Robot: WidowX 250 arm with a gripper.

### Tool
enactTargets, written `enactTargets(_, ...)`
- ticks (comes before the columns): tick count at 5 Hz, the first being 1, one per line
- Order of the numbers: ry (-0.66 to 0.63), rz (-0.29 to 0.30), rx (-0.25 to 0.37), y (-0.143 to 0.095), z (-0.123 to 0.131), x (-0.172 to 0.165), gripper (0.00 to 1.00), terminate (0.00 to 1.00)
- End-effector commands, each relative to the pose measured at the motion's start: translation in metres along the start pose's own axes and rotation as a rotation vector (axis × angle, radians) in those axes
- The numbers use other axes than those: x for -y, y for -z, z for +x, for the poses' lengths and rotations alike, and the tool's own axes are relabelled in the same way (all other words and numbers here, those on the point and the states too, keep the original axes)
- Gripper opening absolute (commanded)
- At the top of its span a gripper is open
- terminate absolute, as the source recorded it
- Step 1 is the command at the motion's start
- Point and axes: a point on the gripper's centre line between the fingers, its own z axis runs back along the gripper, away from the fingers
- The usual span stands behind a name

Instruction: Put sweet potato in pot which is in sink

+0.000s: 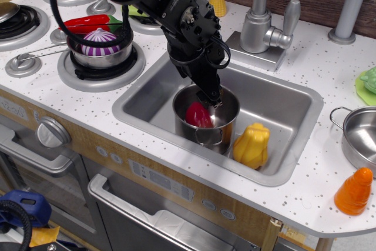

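The dark red sweet potato [198,115] lies inside the shiny steel pot [228,123], which stands in the sink [282,107]. My gripper [210,97] hangs over the pot's far rim, just above and to the right of the sweet potato. Its jaws stand slightly apart and hold nothing. The black arm reaches in from the upper left and hides part of the pot's back wall.
A yellow squash toy [251,145] lies in the sink right of the pot. A pan with a purple onion [100,46] sits on the stove at left. The faucet [261,24] stands behind the sink. A small steel pot [359,136] and an orange carrot [353,191] are at right.
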Motion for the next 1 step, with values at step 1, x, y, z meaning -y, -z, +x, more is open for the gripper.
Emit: enactTargets(1, -0.017, 0.027, 0.023, -0.0057, 0.0029, -0.0106, 1.00, 1.00)
